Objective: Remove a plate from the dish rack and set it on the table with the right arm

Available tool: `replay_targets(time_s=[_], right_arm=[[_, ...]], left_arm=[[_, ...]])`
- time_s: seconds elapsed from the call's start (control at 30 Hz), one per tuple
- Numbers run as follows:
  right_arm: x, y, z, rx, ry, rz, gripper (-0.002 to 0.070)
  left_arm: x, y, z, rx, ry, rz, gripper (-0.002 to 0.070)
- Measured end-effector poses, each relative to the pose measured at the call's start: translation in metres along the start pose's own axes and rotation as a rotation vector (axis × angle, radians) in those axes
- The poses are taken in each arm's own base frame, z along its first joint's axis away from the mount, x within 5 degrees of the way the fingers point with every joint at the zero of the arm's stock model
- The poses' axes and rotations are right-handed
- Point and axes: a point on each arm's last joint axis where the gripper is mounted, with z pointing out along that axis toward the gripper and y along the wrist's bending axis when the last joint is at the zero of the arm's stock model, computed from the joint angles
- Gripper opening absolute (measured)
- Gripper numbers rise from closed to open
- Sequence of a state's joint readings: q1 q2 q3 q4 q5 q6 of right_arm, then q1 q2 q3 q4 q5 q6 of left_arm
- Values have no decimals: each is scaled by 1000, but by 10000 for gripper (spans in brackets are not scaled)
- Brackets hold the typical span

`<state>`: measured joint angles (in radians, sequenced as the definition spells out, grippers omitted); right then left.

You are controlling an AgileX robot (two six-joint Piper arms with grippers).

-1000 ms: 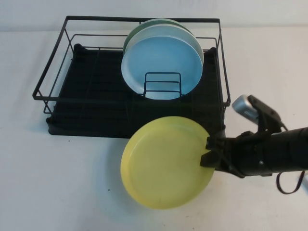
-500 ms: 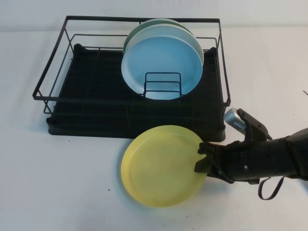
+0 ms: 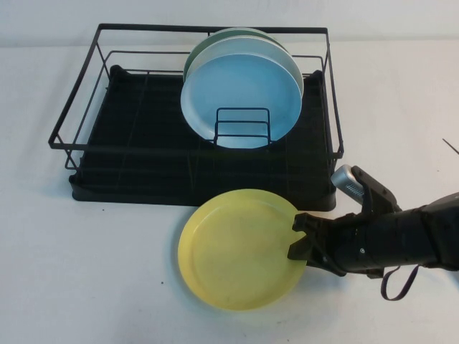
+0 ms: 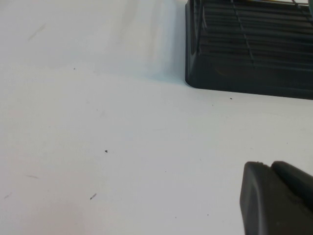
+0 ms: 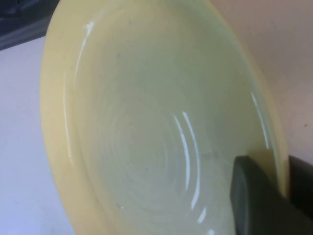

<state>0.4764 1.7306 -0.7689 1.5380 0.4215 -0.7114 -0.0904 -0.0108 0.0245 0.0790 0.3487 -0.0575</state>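
Holding: the right gripper [image 3: 301, 240] is clamping the right edge of the yellow plate [image 3: 240, 247], one finger [image 5: 257, 200] lying over the rim.
Right arm: the right arm [image 3: 401, 240] is reaching in low from the right side, slanting down to the table [image 3: 93, 272].
Plate: it is sitting in front of the dish rack [image 3: 143, 154], near the rack's front right corner, lying close to flat; whether it is touching the table cannot be told.
Rack: a blue plate [image 3: 240, 89] is standing upright in it, with a green plate [image 3: 204, 46] behind.
Left gripper: the left gripper [image 4: 279, 198] is hovering over bare table beside a corner of the rack; only part of it is showing, but its fingers are shut on nothing.
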Motion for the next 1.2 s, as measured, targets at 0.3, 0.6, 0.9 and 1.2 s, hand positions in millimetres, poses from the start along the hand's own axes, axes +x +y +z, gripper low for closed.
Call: replay_targets(time_s=[0.3,0.6,0.9,1.2], right_arm=[[-5,-6,2,56,-57,8,257],[-4,1,-5,32,-53,-40,370],[5,42,-70,-92,-111,-360,134],[39,58,-142,-121,-135,-733,-13]], left_arm=[[0,0,0,0,0,0,-4],[0,0,0,0,0,0,-4],[0,0,0,0,0,0,-4],[0,0,0,0,0,0,-4]])
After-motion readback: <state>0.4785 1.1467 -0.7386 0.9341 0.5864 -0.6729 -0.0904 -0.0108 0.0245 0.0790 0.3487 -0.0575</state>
